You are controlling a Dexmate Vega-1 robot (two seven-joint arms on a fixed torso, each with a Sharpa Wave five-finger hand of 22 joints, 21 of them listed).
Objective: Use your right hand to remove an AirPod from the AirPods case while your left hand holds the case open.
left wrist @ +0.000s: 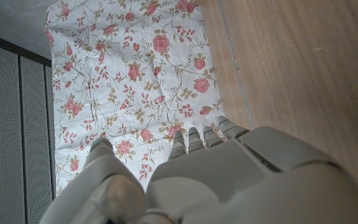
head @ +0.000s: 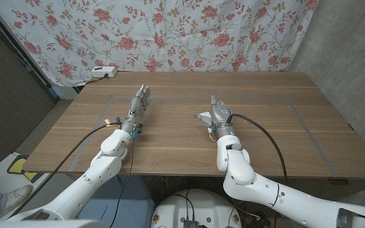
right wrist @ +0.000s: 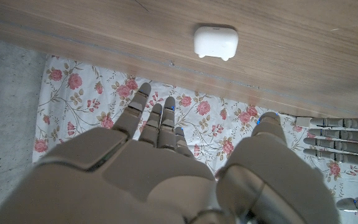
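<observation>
Right now your right hand (head: 219, 116) and left hand (head: 139, 104) both hold nothing, fingers apart. Your case (right wrist: 215, 42) sits shut on the table (head: 265, 126), just beside your right hand, toward the left.

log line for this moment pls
stage: not started | left hand: open, holds nothing | right hand: open, holds nothing | case: closed, on table, untouched

Table (head: 284, 136) mid-frame, curtain (head: 170, 31) behind it. Left hand (head: 138, 104) left of centre, right hand (head: 217, 114) right of centre, well apart. Power strip (head: 104, 72) at table's upper-left corner. Case (right wrist: 215, 42) on table.
</observation>
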